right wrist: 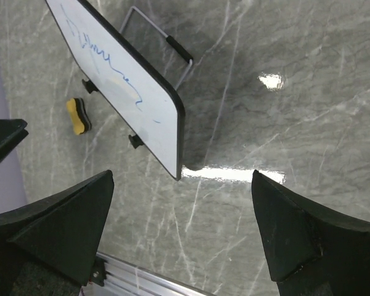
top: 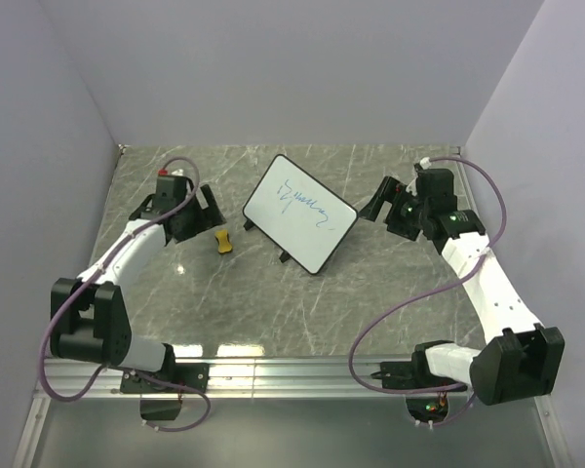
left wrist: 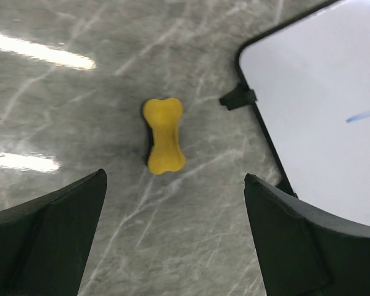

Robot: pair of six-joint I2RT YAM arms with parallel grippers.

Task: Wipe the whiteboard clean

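1. Top external view: the left pincer (top: 207, 209), jaws apart and empty, hovers over the table (top: 273, 302); the yellow eraser (top: 222, 243) lies just ahead of it, untouched.
2. The whiteboard (top: 300, 213), bearing a blue scribble (top: 307, 203), stands tilted on its wire stand (right wrist: 163, 43) between the two pincers, just beside the eraser.
3. The right pincer (top: 378, 201), jaws apart and empty, faces the whiteboard's right-hand edge without touching it.
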